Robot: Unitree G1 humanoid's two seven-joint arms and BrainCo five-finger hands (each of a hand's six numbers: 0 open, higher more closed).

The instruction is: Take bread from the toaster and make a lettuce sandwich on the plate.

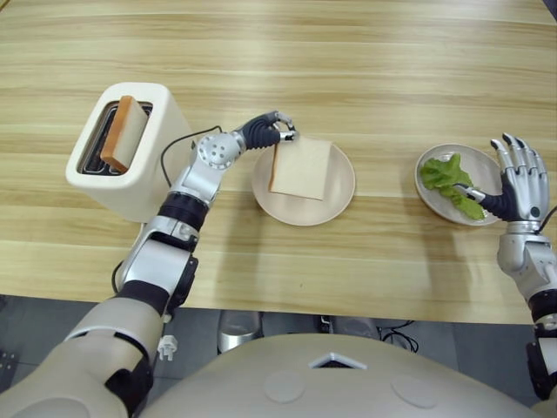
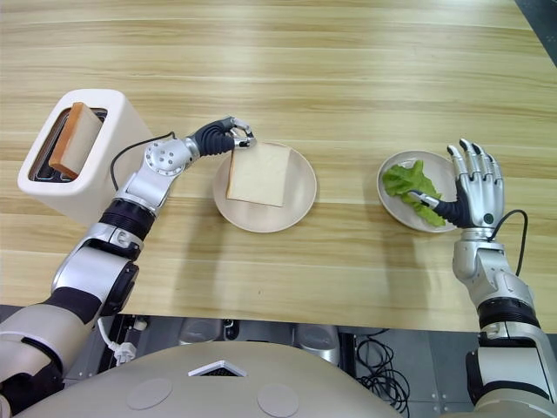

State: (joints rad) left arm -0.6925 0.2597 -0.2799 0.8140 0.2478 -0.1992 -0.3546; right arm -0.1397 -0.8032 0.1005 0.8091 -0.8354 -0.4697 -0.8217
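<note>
A cream toaster point(image 1: 130, 152) stands at the left with one slice of bread point(image 1: 123, 132) sticking up from its slot. My left hand point(image 1: 265, 131) is shut on the corner of a second bread slice point(image 1: 301, 169), which rests tilted on the beige plate point(image 1: 304, 209) in the middle. At the right, green lettuce point(image 1: 450, 181) lies on a small plate point(image 1: 432, 202). My right hand point(image 1: 520, 181) hovers open at that plate's right edge, its thumb over the lettuce.
The wooden table point(image 1: 348, 61) stretches wide behind the plates. A black cable point(image 1: 178, 144) loops past my left forearm. The table's front edge runs just below both arms.
</note>
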